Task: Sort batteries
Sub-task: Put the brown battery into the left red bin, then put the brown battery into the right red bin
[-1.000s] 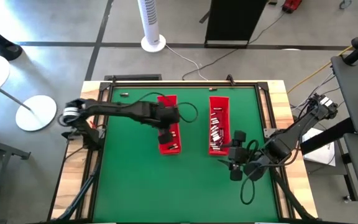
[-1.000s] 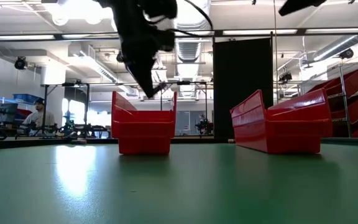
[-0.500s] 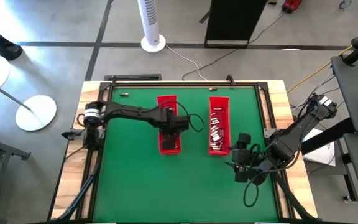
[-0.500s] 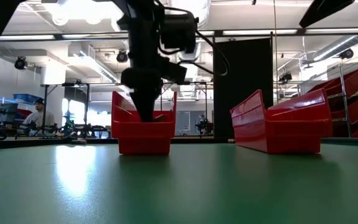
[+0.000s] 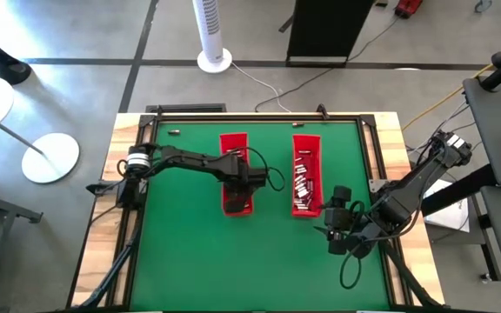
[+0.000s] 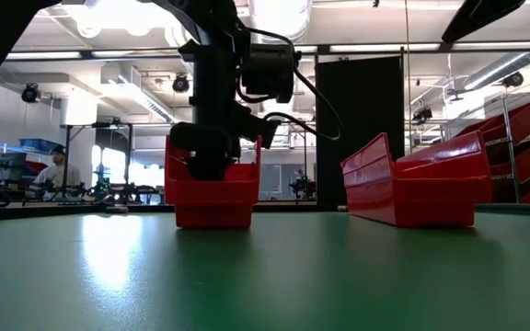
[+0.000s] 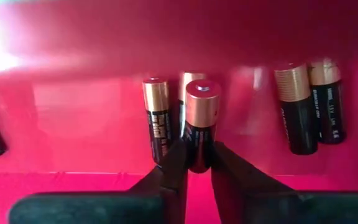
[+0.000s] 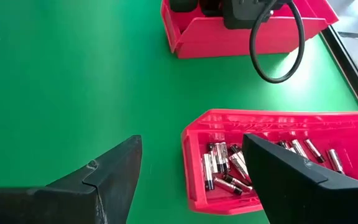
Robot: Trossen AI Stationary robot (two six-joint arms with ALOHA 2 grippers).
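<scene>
Two long red trays stand on the green mat, the left tray (image 5: 233, 143) and the right tray (image 5: 307, 143). My left gripper (image 5: 238, 181) reaches down into the left tray's near half and is shut on a battery (image 7: 201, 112) with a copper end and a black body. Several more batteries (image 7: 156, 118) lie flat on that tray's floor. The right tray holds a heap of batteries (image 8: 229, 165) at its near end. My right gripper (image 5: 337, 233) hangs open over the mat, just near and right of that tray. My left gripper pinches the battery's black body (image 7: 197, 146) between its two fingers (image 7: 173, 165), coming from above and pointing down. The copper end (image 7: 202, 99) juts out past the fingertips. The battery sits over the ones lying on the tray floor; whether it touches them I cannot tell.
A small dark object (image 5: 174, 132) lies at the mat's far left corner. A cable loop (image 5: 272, 174) hangs off my left wrist between the trays. Bare green mat (image 5: 250, 261) spreads across the near half. A wooden rim (image 5: 129, 139) frames the mat.
My left gripper has come down from above the left tray into its near half, still shut on the battery, and its wrist has rolled a little.
</scene>
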